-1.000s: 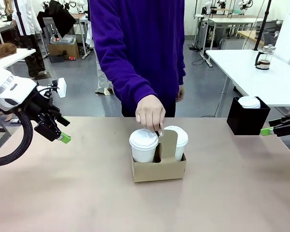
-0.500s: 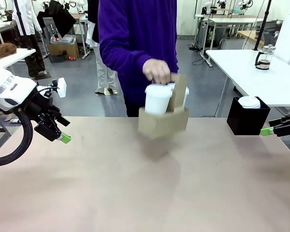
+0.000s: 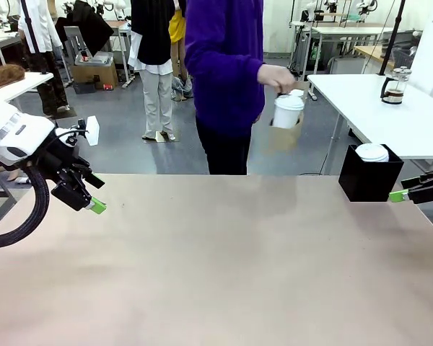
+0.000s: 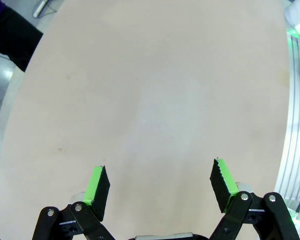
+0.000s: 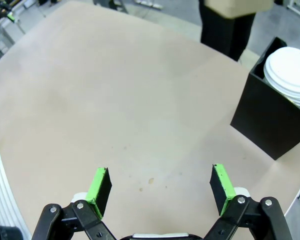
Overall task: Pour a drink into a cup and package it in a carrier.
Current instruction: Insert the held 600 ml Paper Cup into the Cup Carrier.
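Person carried the brown cardboard cup carrier away from the beige desk.
Lidded white paper cup sat in it, held in the person's hand beyond the far edge. Left tool and right tool both hovered spread apart, holding nothing; black square box at desk's right.

No legible text showing, no labels, brand marks, numbers or signs reading clearly on any surface in any view

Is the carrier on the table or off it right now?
Off. The person's hand holds the carrier up in the air beyond the table's far edge.
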Controlling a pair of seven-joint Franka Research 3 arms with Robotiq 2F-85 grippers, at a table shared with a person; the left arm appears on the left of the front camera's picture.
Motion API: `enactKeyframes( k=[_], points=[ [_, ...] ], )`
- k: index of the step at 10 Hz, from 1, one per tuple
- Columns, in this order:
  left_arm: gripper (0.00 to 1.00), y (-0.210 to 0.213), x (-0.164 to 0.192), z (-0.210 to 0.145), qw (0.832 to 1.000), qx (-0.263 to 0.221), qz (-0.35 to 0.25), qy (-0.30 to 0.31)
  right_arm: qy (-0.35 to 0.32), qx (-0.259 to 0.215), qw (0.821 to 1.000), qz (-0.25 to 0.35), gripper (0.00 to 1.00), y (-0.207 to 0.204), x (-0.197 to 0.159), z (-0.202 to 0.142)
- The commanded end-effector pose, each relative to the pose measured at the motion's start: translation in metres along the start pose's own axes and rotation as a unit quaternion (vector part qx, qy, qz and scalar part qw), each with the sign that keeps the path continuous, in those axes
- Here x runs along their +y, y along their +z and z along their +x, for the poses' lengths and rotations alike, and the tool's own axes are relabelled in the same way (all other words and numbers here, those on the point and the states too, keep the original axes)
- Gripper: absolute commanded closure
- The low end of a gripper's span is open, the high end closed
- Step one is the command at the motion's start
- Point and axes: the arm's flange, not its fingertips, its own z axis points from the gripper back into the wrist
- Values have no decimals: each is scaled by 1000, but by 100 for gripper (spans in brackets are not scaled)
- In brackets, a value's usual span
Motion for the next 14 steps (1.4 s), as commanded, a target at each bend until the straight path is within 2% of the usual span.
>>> enactKeyframes(
  k=[1,14],
  points=[
    [0,-1,0,0,1000,-10,-5,-3,4,-3,1000,-1,0,2,0,1],
    [0,-1,0,0,1000,-10,-5,-3,4,-3,1000,-1,0,2,0,1]
  ],
)
